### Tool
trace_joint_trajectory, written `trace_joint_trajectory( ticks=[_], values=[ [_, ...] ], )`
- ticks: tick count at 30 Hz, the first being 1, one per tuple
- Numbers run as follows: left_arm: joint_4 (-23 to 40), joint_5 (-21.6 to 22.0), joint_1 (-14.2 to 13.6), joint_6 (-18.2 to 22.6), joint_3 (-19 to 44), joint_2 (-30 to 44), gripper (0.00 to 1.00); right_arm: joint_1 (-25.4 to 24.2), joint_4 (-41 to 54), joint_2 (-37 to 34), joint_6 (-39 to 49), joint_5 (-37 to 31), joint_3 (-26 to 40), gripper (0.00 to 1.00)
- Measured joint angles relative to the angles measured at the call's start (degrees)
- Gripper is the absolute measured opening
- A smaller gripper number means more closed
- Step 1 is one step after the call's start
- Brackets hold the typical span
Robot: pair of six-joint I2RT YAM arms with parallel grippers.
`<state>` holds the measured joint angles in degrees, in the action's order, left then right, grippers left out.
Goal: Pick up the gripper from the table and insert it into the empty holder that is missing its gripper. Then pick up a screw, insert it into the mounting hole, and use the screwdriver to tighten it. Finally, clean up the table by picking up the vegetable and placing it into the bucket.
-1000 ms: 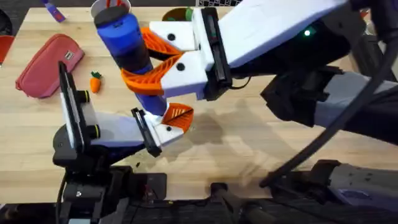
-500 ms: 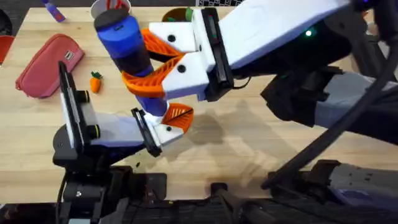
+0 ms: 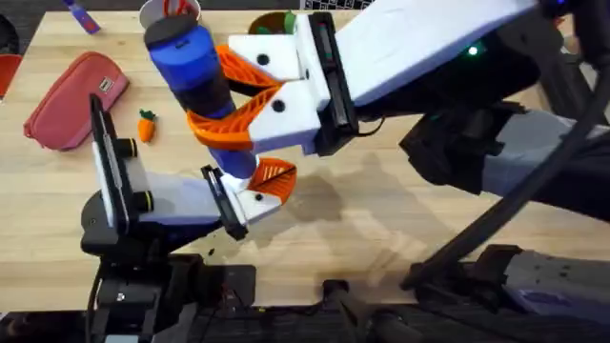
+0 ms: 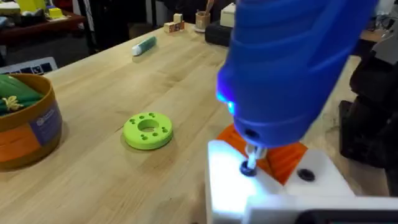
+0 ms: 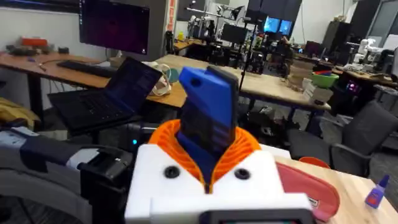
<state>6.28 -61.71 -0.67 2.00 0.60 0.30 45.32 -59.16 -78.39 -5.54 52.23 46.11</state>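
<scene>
My right gripper [image 3: 227,103] reaches across the table and is shut on the blue screwdriver [image 3: 191,67], held upright. In the right wrist view the screwdriver [image 5: 208,118] sits between the orange pads [image 5: 165,138]. Its silver bit [image 4: 250,155] presses on a screw [image 4: 247,168] in the white holder [image 4: 239,186] at my left gripper [image 3: 259,186]. The orange gripper piece [image 4: 283,155] sits in that holder. The carrot [image 3: 146,126] lies on the table to the left. The orange-brown bucket [image 4: 28,127] stands at the far side with green stuff inside.
A red pouch [image 3: 74,98] lies at the left near the carrot. A green ring [image 4: 148,130] rests on the wood between bucket and holder. A teal marker [image 4: 144,45] lies farther off. A white cup [image 3: 170,11] stands at the back edge.
</scene>
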Motion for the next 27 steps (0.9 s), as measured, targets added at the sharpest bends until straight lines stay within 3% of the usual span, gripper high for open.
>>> trace_joint_trajectory(
  ticks=[27],
  values=[
    [0.0, -0.02, -0.02, -0.02, 0.0, 0.02, 0.007, -0.68, 1.81, 0.0, 0.04, 1.25, 0.0, 0.023]
  ],
)
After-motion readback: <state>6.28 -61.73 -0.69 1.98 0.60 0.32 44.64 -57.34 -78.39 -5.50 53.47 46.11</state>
